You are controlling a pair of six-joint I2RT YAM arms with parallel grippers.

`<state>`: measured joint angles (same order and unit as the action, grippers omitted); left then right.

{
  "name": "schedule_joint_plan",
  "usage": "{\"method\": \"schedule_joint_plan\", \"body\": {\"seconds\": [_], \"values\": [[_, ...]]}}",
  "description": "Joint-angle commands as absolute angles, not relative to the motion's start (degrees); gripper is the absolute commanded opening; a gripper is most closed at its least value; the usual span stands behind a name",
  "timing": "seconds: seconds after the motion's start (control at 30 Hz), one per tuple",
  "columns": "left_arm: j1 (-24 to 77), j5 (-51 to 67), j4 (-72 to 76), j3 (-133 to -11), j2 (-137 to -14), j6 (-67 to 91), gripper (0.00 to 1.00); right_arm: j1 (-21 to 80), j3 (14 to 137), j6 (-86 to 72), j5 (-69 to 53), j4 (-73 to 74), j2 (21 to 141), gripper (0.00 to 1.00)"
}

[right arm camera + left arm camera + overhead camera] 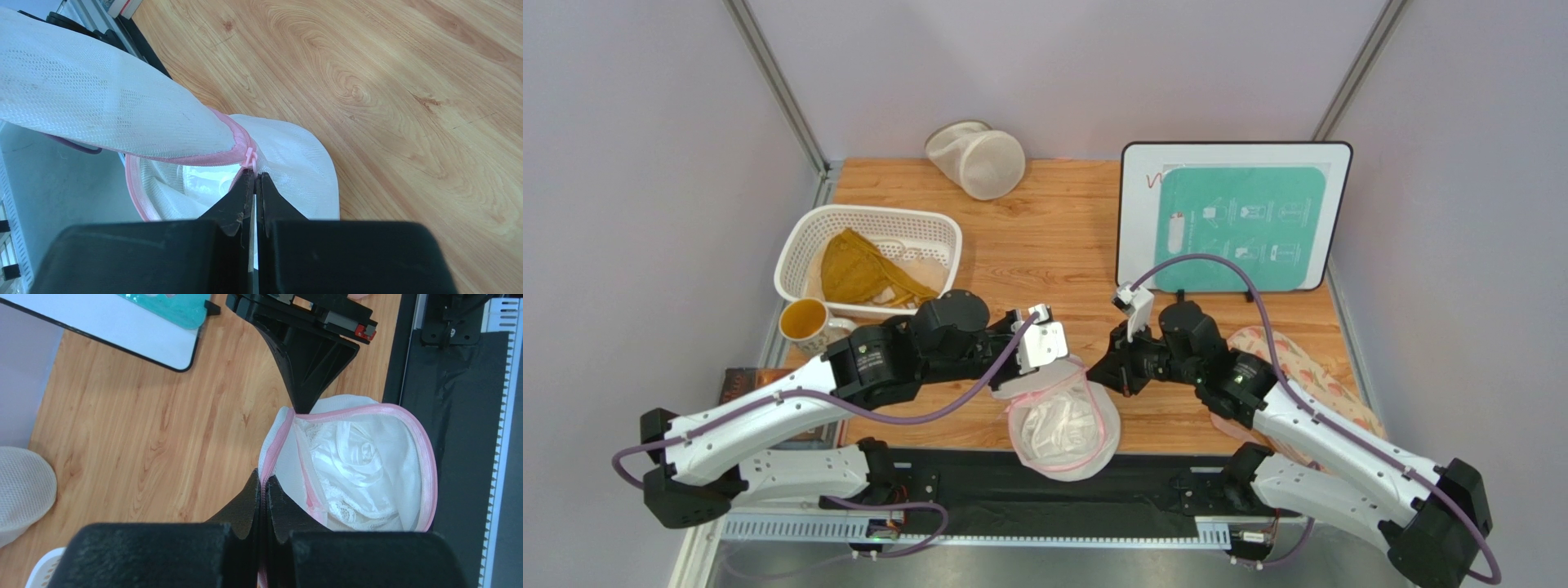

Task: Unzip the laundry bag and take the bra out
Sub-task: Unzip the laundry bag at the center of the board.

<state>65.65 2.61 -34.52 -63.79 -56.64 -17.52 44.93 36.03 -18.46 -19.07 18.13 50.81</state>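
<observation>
This is a robotics lab cell rather than a lived-in room. A wooden table (1051,233) is boxed in by plain pale panels (646,184) set in bare aluminium posts (775,80). Two white-and-black arms, the left arm (756,423) and the right arm (1333,429), are fixed at the near edge on a black base plate (1161,484) beside a slotted metal rail (787,527), with purple cables (1210,260) looping off them. A whiteboard (1136,221) carries a teal printed sheet (1241,227) (its text is too small to read). The household items look staged: a laundry bag (1063,423), a white basket (873,217) and a mug (805,321).
</observation>
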Motion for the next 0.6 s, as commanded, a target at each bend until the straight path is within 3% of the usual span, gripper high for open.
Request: {"method": "schedule_joint_plan", "body": {"seconds": [0.0,0.57], "values": [[65.0,5.7,-33.8,-67.1,-57.0,-19.1,0.0,44.4,36.6,-16.6,-16.0,22.2,51.3,0.0],[62.0,12.1,-31.2,-68.0,-54.1,-17.3,0.0,44.5,37.0,-17.5,-20.5,16.6,57.5,0.0]]}}
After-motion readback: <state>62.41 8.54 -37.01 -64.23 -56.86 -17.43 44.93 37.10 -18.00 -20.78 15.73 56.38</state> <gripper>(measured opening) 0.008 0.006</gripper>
